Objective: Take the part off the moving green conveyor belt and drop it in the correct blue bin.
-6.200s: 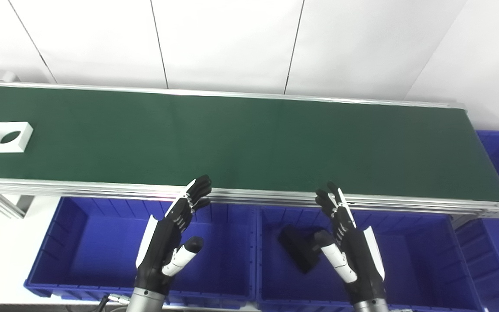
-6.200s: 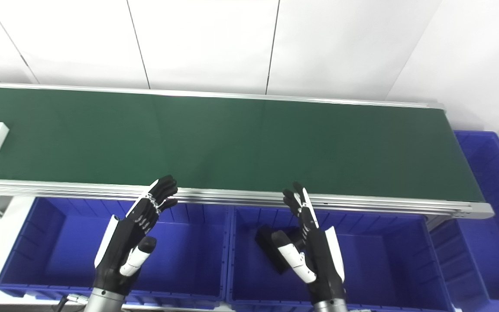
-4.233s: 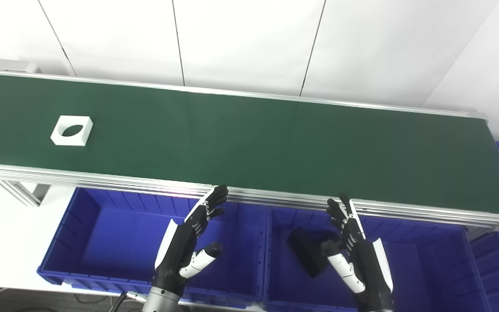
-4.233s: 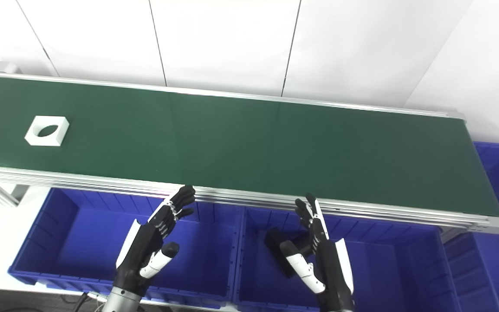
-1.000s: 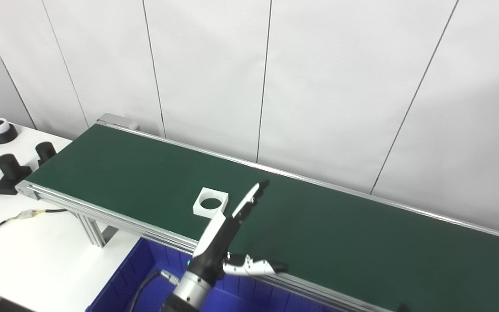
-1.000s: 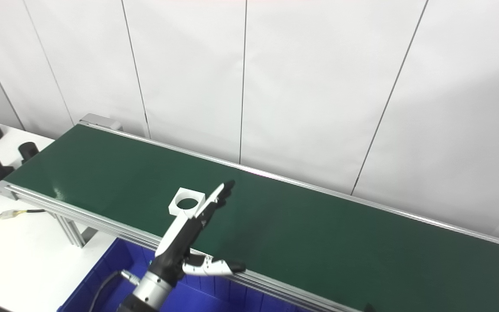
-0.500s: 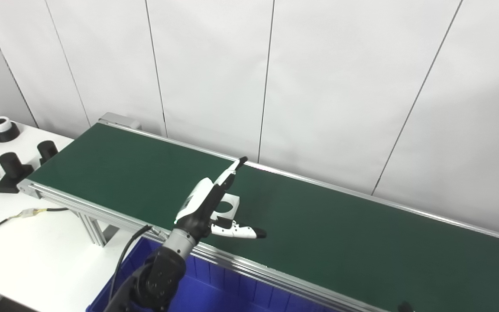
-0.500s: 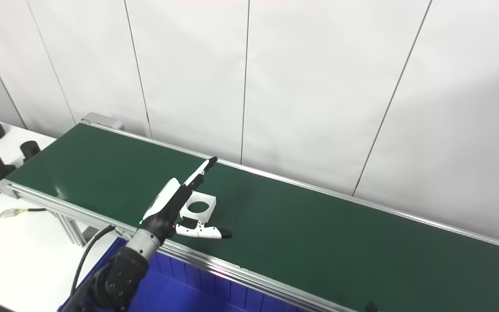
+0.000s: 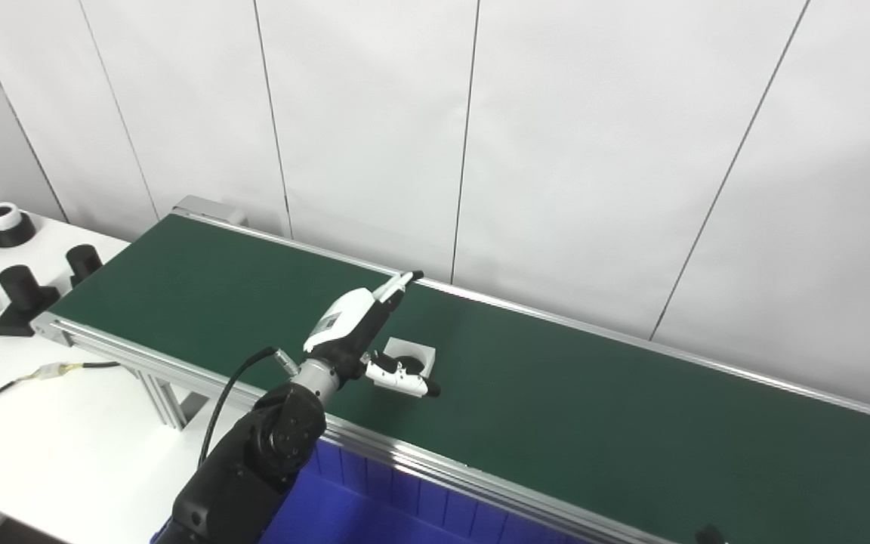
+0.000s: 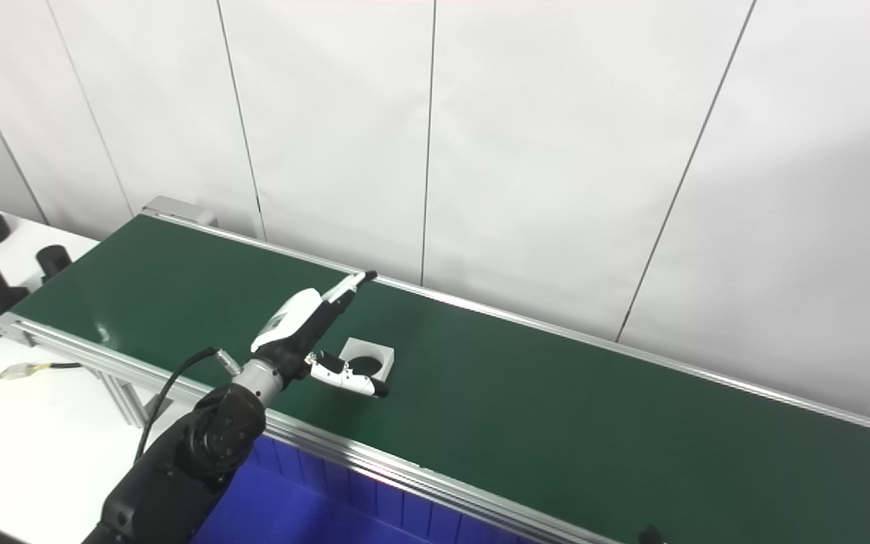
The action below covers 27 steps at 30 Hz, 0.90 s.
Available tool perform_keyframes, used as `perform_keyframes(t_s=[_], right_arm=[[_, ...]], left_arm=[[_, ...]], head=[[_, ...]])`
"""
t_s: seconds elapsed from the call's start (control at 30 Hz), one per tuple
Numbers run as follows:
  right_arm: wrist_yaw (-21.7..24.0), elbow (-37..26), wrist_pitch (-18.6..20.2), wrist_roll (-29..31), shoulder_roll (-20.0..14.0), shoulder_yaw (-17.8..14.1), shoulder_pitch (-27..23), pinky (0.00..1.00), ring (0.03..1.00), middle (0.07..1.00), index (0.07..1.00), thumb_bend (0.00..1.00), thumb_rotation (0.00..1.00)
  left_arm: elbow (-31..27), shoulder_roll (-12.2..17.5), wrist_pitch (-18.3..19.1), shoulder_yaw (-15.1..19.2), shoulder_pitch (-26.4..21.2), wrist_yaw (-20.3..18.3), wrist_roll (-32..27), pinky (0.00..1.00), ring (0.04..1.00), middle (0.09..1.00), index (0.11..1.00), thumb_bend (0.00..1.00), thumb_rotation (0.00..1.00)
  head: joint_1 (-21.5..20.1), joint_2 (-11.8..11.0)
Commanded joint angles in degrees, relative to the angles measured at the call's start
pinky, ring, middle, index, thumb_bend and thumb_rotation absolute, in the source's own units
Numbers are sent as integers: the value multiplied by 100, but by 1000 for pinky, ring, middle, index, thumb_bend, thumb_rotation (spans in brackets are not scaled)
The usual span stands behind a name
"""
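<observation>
Left hand [image 9: 363, 332] — spread (empty) — over white part [image 9: 414, 355] on belt [image 9: 593, 408]

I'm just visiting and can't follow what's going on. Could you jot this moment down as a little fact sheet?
belt: green, long, running left to right
part: white square block with round hole, lying on belt
left hand: open, over belt, thumb in front of part, no grip yet
right hand: only a dark tip at bottom edge
bin: blue, below belt's near edge
side table: black parts
</observation>
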Motion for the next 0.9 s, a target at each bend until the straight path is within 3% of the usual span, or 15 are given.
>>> perform_keyframes(t_s=[0.0,0.27,0.5,0.87], right_arm=[[-19,-145,-371,36,24,-29,-26,1000,987,971,1000,524,810],[-89,-201,-382,-40,7,-44,19,1000,980,954,1000,550,835],[-86,-230,-388,40,-12,-11,29,1000,969,952,1000,561,836],[-61,-292,-377,110,-5,-24,68,1000,979,956,1000,556,836]], left_arm=[[90,189,-123,-58,-341,132,144,885,975,1000,961,828,193],[778,380,25,-668,-895,31,798,980,999,1000,960,842,203],[1272,410,29,-1082,-1316,-13,1057,991,1000,1000,942,871,188],[1727,314,67,-1541,-1756,-122,1289,1000,1000,996,940,793,81]], head=[[-21,14],[-9,46],[25,43],[69,75]])
